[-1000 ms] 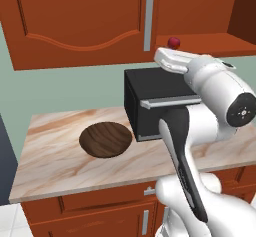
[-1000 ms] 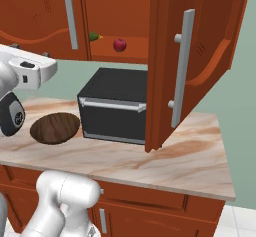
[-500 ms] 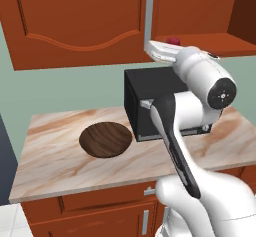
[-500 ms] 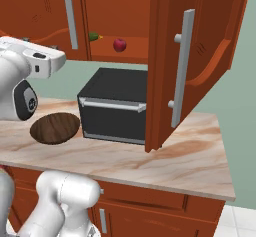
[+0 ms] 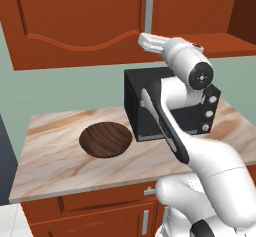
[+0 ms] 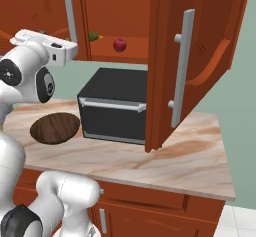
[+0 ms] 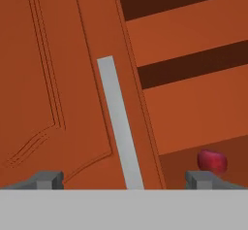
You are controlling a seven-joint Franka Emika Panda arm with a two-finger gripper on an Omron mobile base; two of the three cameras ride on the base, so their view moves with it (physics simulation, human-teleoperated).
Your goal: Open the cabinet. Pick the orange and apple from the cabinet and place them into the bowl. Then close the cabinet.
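— Reddish-brown wooden cabinet (image 6: 200, 56): right door swung open, left shut. Where's the fruit?
— Small dark-red apple (image 6: 119, 44) on its shelf, at five o'clock in the hand view. Pincer (image 7: 126, 178) gapes wide, empty, facing the left door's grey bar handle (image 7: 119, 122). Dark-brown wood-grain bowl (image 5: 105, 139) on the marble surface (image 5: 55, 156).

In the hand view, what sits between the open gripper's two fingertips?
The closed left door's grey bar handle; the apple sits just above the right fingertip.

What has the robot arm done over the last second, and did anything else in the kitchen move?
The arm swung its open gripper up toward the cabinet's closed left door, lining up on its grey handle. Nothing was grasped. The apple, bowl and open right door stayed put.
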